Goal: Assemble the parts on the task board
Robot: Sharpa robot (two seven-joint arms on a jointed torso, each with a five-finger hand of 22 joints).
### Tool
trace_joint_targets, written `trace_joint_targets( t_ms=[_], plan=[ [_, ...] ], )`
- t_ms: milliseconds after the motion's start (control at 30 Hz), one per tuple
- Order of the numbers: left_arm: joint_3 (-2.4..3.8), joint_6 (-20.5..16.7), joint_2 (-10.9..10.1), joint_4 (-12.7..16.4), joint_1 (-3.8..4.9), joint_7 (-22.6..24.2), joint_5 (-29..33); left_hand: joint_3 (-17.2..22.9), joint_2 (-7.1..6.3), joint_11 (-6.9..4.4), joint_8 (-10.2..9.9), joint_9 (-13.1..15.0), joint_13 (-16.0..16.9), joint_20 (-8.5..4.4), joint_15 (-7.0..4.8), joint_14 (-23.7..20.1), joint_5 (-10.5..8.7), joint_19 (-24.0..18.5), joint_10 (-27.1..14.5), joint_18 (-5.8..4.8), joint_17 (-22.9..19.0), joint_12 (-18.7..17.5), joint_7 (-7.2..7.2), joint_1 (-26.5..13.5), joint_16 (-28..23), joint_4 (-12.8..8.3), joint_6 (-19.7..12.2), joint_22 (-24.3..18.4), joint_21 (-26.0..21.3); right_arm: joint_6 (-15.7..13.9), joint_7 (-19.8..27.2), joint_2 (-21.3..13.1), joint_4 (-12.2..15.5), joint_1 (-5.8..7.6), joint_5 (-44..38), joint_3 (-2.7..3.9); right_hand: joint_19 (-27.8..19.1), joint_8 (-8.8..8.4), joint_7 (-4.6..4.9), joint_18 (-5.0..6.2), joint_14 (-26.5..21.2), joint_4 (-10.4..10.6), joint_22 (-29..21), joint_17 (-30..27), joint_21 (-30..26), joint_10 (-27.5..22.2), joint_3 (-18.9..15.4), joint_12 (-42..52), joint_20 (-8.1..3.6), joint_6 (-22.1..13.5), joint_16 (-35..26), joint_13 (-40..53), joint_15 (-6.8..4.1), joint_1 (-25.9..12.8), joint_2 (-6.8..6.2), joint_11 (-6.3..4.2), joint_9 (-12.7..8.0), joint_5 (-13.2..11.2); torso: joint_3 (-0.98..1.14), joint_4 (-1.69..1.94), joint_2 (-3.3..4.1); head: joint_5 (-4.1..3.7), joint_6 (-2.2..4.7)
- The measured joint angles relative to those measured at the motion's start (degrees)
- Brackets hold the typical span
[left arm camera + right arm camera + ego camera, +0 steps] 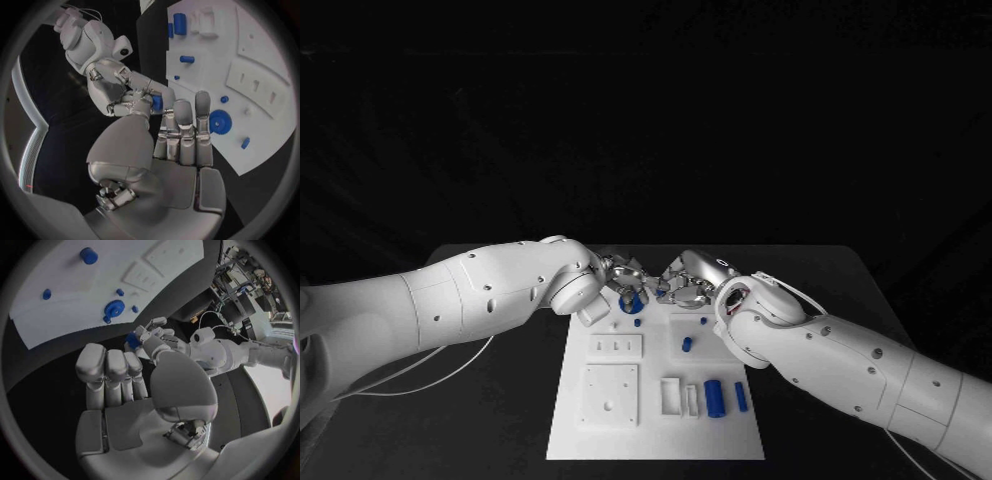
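Fingertips of both hands meet over the far end of the white task board [653,400], closing from either side on one small blue part [157,102] — a short cylinder seen in the left wrist view between the right hand's thumb and fingers, just beyond the left hand's fingertips [185,112]. In the right wrist view the same blue piece sits among the fingers of the left hand [153,337], so both hands touch it; which one carries its weight cannot be told.

The left hand [620,272] reaches in with its fingers bent and partly curled in, thumb curved alongside. The right hand [687,282] faces it, fingers curled in around the part.

Below and near the hands a blue round gear-like disc [219,121] stands on the board, with a small blue peg [245,143] beside it at the board's edge and small blue studs [224,99] close by. Farther along the board lie a short blue cylinder [687,344] and, at the near end, a larger blue cylinder [714,397] next to a thin blue bar [740,396] and white blocks [672,396]. A square white plate [610,394] with holes and a smaller slotted plate [617,346] occupy the board's left side — all on the black table [488,420].
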Motion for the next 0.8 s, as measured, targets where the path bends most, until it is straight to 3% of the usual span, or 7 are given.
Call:
trace_joint_targets(
  t_ms=[333,567,600,667,700,733,800],
  plan=[
    [-0.01,0.1,-0.1,0.2,-0.1,0.1,0.3,3.3,2.24,0.01,-0.4,-0.2,-0.3,0.0,0.0,0.0,4.06,0.0,0.0,0.0,0.2,-0.4,0.14,2.2,0.2,-3.3,-0.2,0.4,0.0,0.2,0.0,0.2,-0.4,0.05,0.0,-0.22,0.0,0.21,-0.12,0.0,0.0,0.0,0.0,0.0,0.0,0.0,0.0,0.0,0.0,-0.1,0.0,0.0,0.0,0.1,-0.07,0.01,0.0,0.0,-0.01,0.04,-0.01,-0.13,-0.19],
    [0.02,0.2,-0.3,0.4,-0.1,0.3,0.7,5.1,2.91,-0.44,0.7,-0.2,-1.0,-0.21,0.0,0.0,5.44,-0.2,0.6,0.0,0.6,-1.3,0.14,2.8,0.6,-4.9,-0.4,1.1,0.2,0.3,0.0,0.3,-0.5,0.05,0.0,-0.26,0.0,0.21,-0.3,0.0,0.0,0.0,0.0,0.0,0.0,0.0,0.0,0.0,0.0,0.1,0.0,0.0,0.0,-0.2,-0.37,0.0,0.0,0.0,-0.01,0.04,-0.03,-0.19,-0.23],
    [0.02,0.2,-0.3,0.4,-0.1,0.3,0.7,5.8,2.99,-0.44,0.7,-0.2,-1.1,-0.21,0.0,0.0,4.9,-0.2,0.6,0.0,0.6,-1.3,0.14,2.7,0.6,-4.8,-0.4,1.2,0.3,0.3,0.0,0.3,-0.5,0.05,0.0,-0.26,0.0,0.2,-0.3,0.0,0.0,0.0,0.0,0.0,0.0,0.0,0.0,0.0,0.0,0.1,0.0,0.0,0.0,-0.2,-0.36,0.0,0.0,0.0,0.0,0.03,-0.03,-0.19,-0.23],
    [0.02,0.2,-0.3,0.5,-0.12,0.4,0.8,8.8,2.95,-0.42,-0.1,-0.2,-1.2,-0.21,0.0,0.0,0.19,-0.2,0.8,0.01,0.7,-1.6,0.21,2.5,0.6,-4.5,-0.3,1.5,0.5,0.3,0.0,0.3,-0.5,0.05,0.0,-0.26,0.0,0.2,-0.31,0.0,0.0,0.0,0.0,0.0,0.0,0.0,0.0,0.0,0.0,0.1,0.0,0.0,0.0,-0.2,-0.36,0.0,0.0,0.0,-0.01,0.03,-0.03,-0.19,-0.23],
    [0.02,0.2,-0.3,0.5,-0.12,0.4,0.9,16.9,1.04,-0.43,-1.5,-0.2,-1.2,-0.21,-0.07,0.1,-1.55,-0.2,1.4,0.0,0.9,-1.6,0.55,0.0,0.6,-4.5,0.0,1.9,0.7,0.3,0.0,0.3,-0.6,0.05,0.0,-0.26,0.0,0.2,-0.32,0.0,0.0,0.0,0.0,0.0,0.0,0.0,0.0,0.0,0.0,0.1,0.0,0.0,0.0,-0.2,-0.36,0.0,0.0,0.0,0.0,0.03,-0.03,-0.2,-0.24],
    [0.02,0.2,-0.3,0.5,-0.12,0.4,0.9,19.5,0.52,-0.42,-2.0,-0.2,-1.1,-0.21,-0.13,0.1,-2.15,-0.2,1.5,0.0,0.9,-1.6,0.73,-0.6,0.6,-5.3,0.2,2.0,0.8,0.3,0.0,0.3,-0.6,0.05,0.0,-0.26,0.0,0.2,-0.39,0.0,0.0,0.0,0.0,0.0,0.0,0.0,0.0,0.0,0.0,0.2,0.0,0.0,0.0,-0.2,-0.36,0.01,0.0,0.0,0.02,0.03,-0.03,-0.2,-0.25],
    [0.01,0.2,-0.4,0.5,-0.12,0.5,1.0,19.9,0.37,-0.42,-2.5,-0.1,-0.8,-0.21,-0.13,0.1,-2.22,-0.2,1.5,0.0,1.0,-1.6,0.76,-0.8,0.6,-5.0,0.3,2.1,0.9,0.3,0.0,0.3,-0.6,0.05,0.0,-0.26,0.0,0.18,-0.45,0.0,0.0,0.2,0.0,-0.1,0.0,0.0,-0.2,0.0,0.0,0.3,-0.2,0.0,0.0,-0.2,-0.35,0.01,0.0,0.0,0.03,0.03,-0.03,-0.23,-0.28]
  ],
)
